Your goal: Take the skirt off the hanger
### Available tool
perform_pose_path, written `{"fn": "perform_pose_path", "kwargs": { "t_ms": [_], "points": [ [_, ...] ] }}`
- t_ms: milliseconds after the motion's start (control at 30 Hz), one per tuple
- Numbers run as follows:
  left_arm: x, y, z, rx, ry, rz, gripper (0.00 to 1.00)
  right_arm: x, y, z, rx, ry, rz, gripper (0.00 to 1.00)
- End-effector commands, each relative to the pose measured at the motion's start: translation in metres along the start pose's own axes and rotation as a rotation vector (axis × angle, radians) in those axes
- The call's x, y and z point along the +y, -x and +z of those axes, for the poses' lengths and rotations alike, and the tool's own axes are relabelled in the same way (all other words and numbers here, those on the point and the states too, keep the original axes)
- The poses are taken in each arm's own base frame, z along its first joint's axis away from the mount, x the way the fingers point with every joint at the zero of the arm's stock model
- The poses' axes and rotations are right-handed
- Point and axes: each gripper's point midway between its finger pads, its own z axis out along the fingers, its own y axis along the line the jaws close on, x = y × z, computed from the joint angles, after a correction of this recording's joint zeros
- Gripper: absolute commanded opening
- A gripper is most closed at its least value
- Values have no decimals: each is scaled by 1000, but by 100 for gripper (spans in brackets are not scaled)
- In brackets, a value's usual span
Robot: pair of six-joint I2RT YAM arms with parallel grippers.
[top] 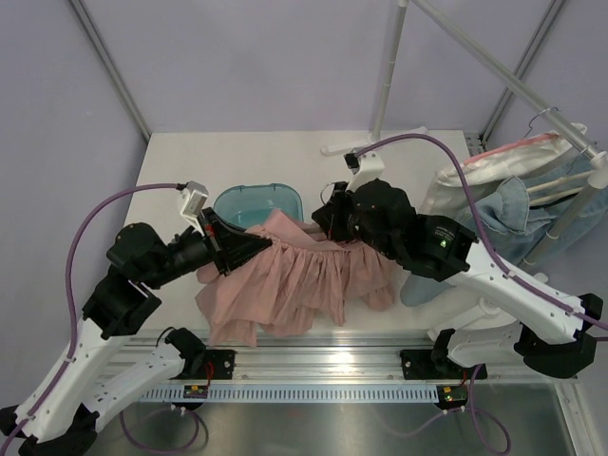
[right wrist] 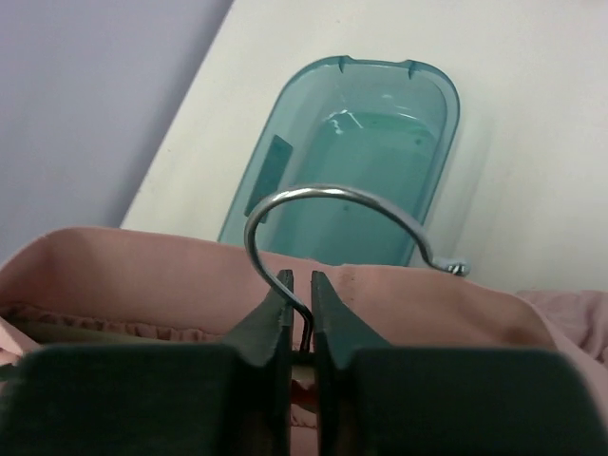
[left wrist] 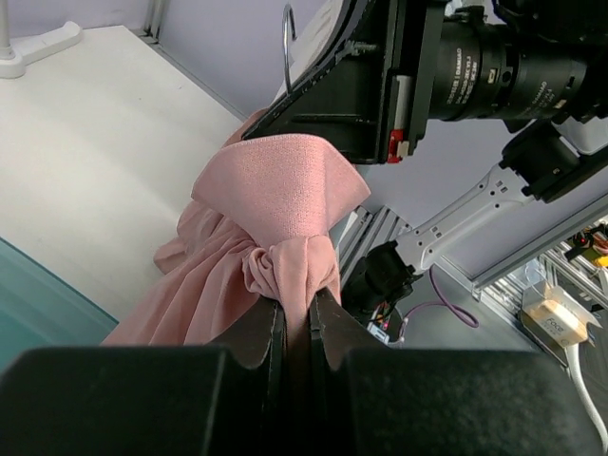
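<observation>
A pink pleated skirt [top: 294,280] hangs spread between the two arms above the table's near middle. My left gripper [top: 258,243] is shut on a bunched corner of the skirt's waistband [left wrist: 285,271]. My right gripper [top: 328,221] is shut on the stem of the hanger's metal hook [right wrist: 328,204], with the pink waistband [right wrist: 142,275] stretched across just behind the fingers. The hook also shows in the left wrist view [left wrist: 287,43]. The hanger's bar is partly hidden under the cloth.
A teal plastic tub [top: 255,203] sits on the white table [top: 237,157] just behind the skirt; it also shows in the right wrist view [right wrist: 366,152]. A rack at the right [top: 570,133] holds denim and white garments [top: 513,204]. A white stand base [top: 347,147] is at the back.
</observation>
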Motion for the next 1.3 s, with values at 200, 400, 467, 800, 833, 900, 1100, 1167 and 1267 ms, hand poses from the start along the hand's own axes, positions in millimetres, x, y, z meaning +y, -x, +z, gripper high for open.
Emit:
{"fn": "perform_pose_path", "kwargs": {
  "t_ms": [200, 400, 467, 800, 833, 900, 1100, 1167, 1267],
  "points": [
    [-14, 25, -8, -144, -59, 68, 99, -4, 3, -7, -43, -116, -6, 0],
    [-10, 3, -19, -108, -54, 87, 99, -8, 19, -30, -65, -116, -15, 0],
    [-6, -6, -21, -86, -44, 87, 99, -5, 26, -40, -68, -91, -14, 0],
    [17, -33, -23, -29, 32, 73, 99, 1, 39, -72, -77, -9, -12, 0],
    [18, -36, -23, -24, 34, 69, 99, -1, 41, -74, -80, -15, -12, 0],
    [19, -39, -25, -16, 39, 63, 99, -6, 43, -80, -90, -32, -9, 0],
    [18, -53, -30, 24, 25, 49, 66, -21, 51, -94, -140, -64, 4, 0],
    [20, -55, -33, 24, 35, 51, 29, -26, 52, -95, -144, -88, -8, 0],
    [27, -53, -41, 1, 95, 49, 0, -36, 51, -96, -143, -138, -24, 0]
  ]
}}
